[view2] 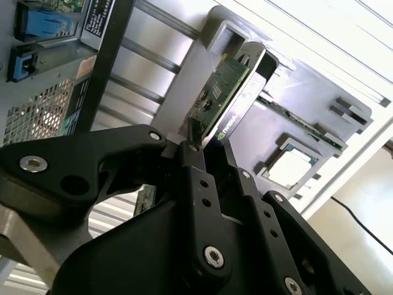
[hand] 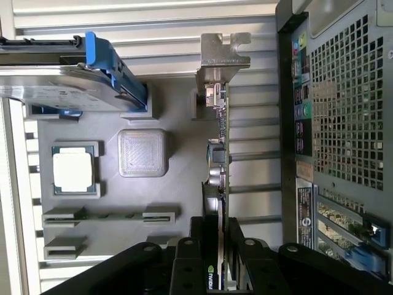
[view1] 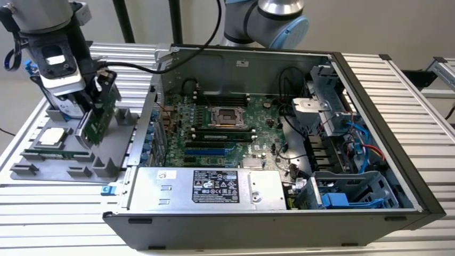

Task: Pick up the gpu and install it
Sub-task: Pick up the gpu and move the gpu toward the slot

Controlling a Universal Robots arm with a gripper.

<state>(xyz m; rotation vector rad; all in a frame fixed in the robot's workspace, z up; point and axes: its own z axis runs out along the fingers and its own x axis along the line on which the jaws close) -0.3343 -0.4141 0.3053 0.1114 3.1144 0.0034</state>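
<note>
Two fingers [view2: 195,184] grip the gpu [view2: 218,98] (upright).

Left of frame in the exterior view, the claw [view1: 96,104] holds the gpu [view1: 96,125] on edge over the grey tray [view1: 42,168], the case wall [view1: 144,125] close beside it. Inside the case, room is open above the motherboard [view1: 213,133]; the power supply [view1: 206,186] at lower centre and the drive cage [view1: 355,194] and cables [view1: 359,141] at right crowd it.
</note>
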